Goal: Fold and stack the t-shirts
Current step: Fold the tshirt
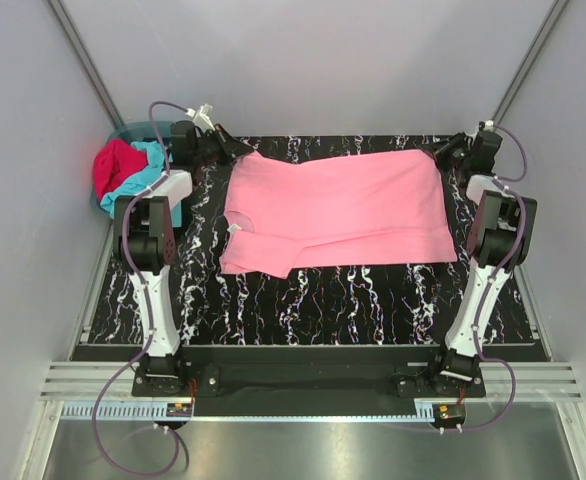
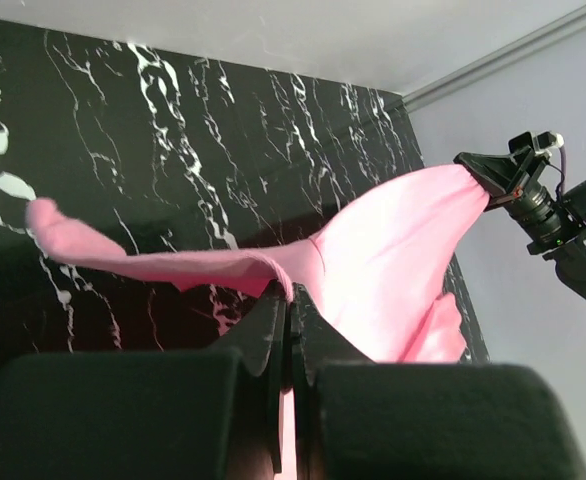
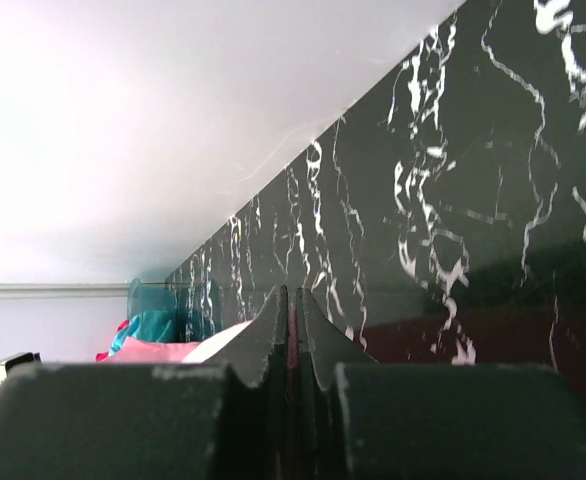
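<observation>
The light pink t-shirt [image 1: 343, 205] lies spread across the black marbled table [image 1: 353, 300], its neck toward the left. My left gripper [image 1: 241, 150] is shut on its far left corner. My right gripper [image 1: 441, 152] is shut on its far right corner. In the left wrist view the pink cloth [image 2: 393, 250] stretches taut from my left gripper [image 2: 291, 300] over to the right gripper [image 2: 485, 178]. In the right wrist view a strip of pink shows inside the shut right gripper [image 3: 293, 300]. The crimson t-shirt [image 1: 115, 167] and the turquoise t-shirt [image 1: 145, 175] sit bunched in the basket.
The teal plastic basket [image 1: 123, 130] stands on the table's far left corner, beside the left arm [image 1: 151, 235]. Grey walls close in the back and both sides. The right arm [image 1: 493, 240] stands along the table's right edge.
</observation>
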Motion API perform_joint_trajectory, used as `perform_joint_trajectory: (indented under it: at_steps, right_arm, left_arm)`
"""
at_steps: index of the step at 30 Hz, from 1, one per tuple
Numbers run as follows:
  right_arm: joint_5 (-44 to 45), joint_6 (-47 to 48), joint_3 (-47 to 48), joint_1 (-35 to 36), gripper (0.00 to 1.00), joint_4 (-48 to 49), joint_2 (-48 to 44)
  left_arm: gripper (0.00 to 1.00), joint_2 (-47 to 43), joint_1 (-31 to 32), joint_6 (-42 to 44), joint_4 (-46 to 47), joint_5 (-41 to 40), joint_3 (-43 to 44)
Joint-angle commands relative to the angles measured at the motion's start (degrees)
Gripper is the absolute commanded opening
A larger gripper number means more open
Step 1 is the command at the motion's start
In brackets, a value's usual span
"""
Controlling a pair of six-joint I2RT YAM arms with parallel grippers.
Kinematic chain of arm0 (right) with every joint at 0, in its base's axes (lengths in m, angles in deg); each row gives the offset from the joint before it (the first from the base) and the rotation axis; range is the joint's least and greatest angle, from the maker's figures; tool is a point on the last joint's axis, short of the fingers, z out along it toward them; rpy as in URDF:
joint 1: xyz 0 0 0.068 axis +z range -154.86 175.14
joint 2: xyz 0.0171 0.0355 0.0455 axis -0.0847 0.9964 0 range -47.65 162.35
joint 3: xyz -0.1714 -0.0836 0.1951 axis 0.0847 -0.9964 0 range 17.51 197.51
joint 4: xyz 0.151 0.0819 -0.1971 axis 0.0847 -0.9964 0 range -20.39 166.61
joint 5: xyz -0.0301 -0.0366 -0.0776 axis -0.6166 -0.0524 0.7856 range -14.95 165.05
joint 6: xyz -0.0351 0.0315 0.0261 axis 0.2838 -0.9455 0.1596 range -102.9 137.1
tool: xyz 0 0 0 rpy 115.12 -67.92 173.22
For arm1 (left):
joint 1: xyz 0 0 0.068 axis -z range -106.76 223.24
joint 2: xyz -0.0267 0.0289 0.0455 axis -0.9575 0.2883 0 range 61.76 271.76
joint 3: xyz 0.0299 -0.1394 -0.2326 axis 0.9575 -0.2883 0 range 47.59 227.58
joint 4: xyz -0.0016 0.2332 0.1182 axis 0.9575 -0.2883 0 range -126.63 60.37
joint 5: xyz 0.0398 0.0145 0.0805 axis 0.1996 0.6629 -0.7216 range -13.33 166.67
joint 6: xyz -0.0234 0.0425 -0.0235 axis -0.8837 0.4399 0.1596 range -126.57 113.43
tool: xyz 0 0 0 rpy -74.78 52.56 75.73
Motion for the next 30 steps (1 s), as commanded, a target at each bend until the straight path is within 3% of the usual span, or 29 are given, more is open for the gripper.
perform_joint_trajectory:
  at_steps: [1,4,6,10,15,22,30]
  right_arm:
    - [1.1,1.0,-4.1,-0.4,0.00,3.5,-6.8]
    - [1.9,0.5,-9.0,-0.4,0.04,5.5,-9.4]
    - [2.4,0.9,-12.1,-0.4,0.19,6.3,-10.5]
    - [3.2,1.9,-15.0,-0.4,0.34,6.1,-11.7]
    - [3.2,1.8,-14.8,-0.4,0.36,5.9,-11.9]
    - [3.1,2.0,-14.5,-0.4,0.32,5.6,-12.3]
    - [6.8,3.1,-15.2,0.0,0.51,-3.5,-14.3]
  left_arm:
    - [0.00,-5.8,0.1,-1.2,5.6,1.3,-3.7]
    - [0.00,-8.4,0.1,-1.4,7.2,1.1,-7.6]
    - [0.00,-9.5,0.2,-1.1,7.4,1.0,-9.8]
    - [0.00,-11.4,0.2,-0.6,7.5,0.7,-12.3]
    - [0.00,-11.1,0.1,0.0,6.6,0.7,-12.5]
    - [0.00,-10.6,0.1,-0.4,7.0,1.1,-12.1]
    - [0.00,-11.0,0.1,-0.7,7.4,1.2,-13.0]
